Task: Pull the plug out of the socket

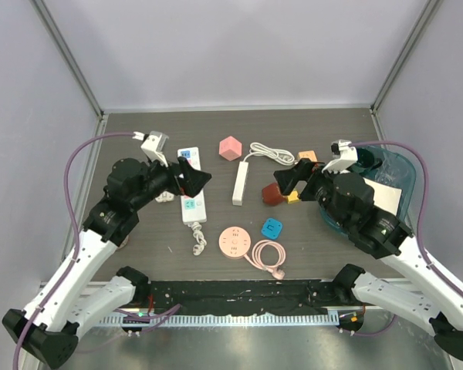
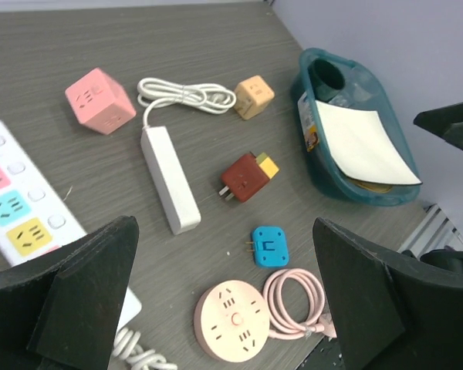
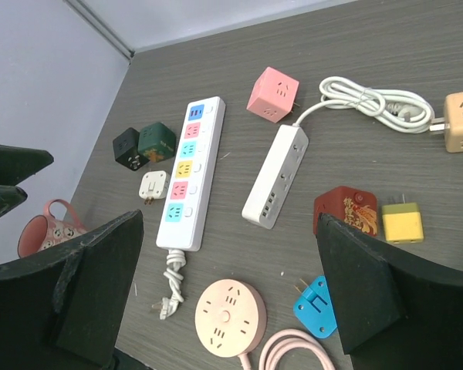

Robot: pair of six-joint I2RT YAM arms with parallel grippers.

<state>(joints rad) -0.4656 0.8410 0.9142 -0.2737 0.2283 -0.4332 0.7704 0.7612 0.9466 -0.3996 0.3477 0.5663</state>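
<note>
A teal bin [image 2: 324, 176] at the right edge of the table [image 1: 324, 131] holds a white sheet of paper [image 2: 363, 142]. Both grippers hang spread wide and empty, the left gripper [image 1: 194, 176] above the long multicolour power strip [image 1: 191, 204] and the right gripper [image 1: 292, 176] near the red socket cube [image 2: 241, 179]. The cube lies on the table with the yellow plug [image 2: 266, 165] loose beside it. Both arms reach forward with elbows raised and wrists angled down toward the table's middle.
</note>
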